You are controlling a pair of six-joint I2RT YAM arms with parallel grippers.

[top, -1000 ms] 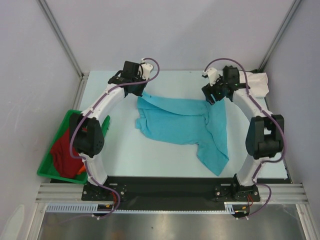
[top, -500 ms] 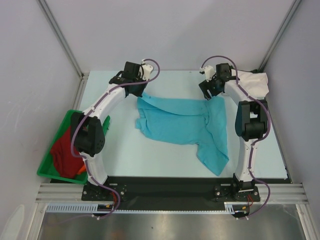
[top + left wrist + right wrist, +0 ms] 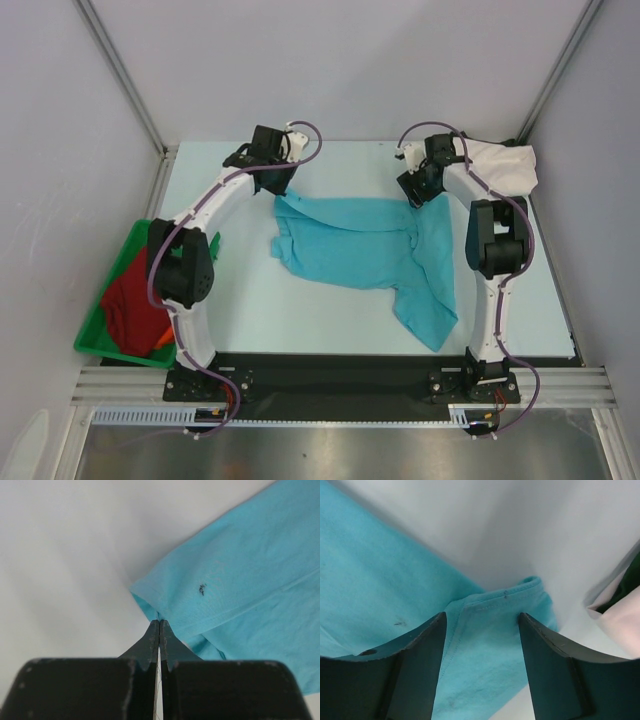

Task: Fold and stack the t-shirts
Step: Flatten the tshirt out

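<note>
Left edge: a green bin [image 3: 92, 340] hung over the desk [image 3: 250, 300] rim, holding a dark red t-shirt [image 3: 125, 300] and an orange t-shirt [image 3: 163, 340].
Left gripper [image 3: 159, 622]: jaws together, pinching the far-left hem of the turquoise t-shirt [image 3: 360, 245].
Turquoise t-shirt: spread mid-desk, crumpled, one flap trailing toward the near right; bare desk lay near-left of it.
Right gripper [image 3: 482, 617]: fingers apart, straddling the far-right hem.
Right corner: a cream-white t-shirt [image 3: 505, 165] lay just beyond the right arm.
Wrist views only: a small dark mark [image 3: 202, 588] and hem stitching.
Room: pale blue desk, plain pale walls [image 3: 350, 60] close on three sides.
</note>
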